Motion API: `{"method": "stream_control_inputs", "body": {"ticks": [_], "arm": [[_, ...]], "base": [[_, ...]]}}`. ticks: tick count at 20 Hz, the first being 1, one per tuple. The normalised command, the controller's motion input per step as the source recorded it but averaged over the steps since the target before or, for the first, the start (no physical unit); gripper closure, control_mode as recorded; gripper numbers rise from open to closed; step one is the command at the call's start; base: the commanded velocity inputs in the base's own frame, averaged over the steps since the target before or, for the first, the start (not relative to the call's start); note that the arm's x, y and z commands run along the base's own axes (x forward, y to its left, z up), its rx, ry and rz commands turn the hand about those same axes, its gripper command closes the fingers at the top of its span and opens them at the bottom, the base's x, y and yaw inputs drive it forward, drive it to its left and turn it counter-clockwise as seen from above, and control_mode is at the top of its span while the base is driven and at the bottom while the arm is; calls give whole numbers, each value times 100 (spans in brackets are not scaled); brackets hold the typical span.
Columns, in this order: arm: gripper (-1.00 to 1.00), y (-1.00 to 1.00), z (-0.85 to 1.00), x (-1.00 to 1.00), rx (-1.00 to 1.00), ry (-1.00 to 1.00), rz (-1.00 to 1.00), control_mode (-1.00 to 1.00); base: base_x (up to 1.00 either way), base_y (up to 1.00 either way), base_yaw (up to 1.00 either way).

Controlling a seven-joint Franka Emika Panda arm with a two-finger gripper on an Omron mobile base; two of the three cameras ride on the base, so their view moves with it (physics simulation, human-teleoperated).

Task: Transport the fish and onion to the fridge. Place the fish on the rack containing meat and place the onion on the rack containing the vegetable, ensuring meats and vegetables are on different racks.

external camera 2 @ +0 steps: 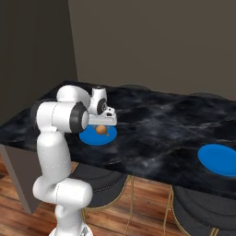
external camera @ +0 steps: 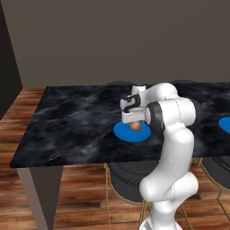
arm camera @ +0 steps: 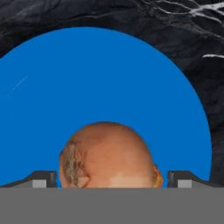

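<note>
The onion (arm camera: 109,155) sits on a blue plate (arm camera: 87,78) on the dark marble counter (external camera: 67,121). I judge it firm, light, slick-skinned and prone to rolling, so I'd pinch across its widest middle. My gripper (arm camera: 112,179) stands wide open astride it, holding nothing.

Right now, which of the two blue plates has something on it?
The blue plate under the robot's hand, carrying the onion. The other blue plate, further along the counter, is bare.
</note>
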Motion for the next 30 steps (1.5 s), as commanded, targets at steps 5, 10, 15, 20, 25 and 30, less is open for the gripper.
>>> {"method": "stream_control_inputs", "body": {"ticks": [5,10,15,20,25,30], "arm": [[-100,0,-16,12,0,4,8,-100],[-100,0,0,-23,0,2,1,-100],[-100,0,0,-22,0,4,0,-100],[-100,0,-6,-9,0,4,0,-100],[-100,0,-25,8,0,-1,3,-100],[-100,0,-26,2,0,-3,5,-100]], "base": [[0,0,0],[0,0,0],[0,0,0],[0,0,0],[0,0,0],[0,0,0]]}}
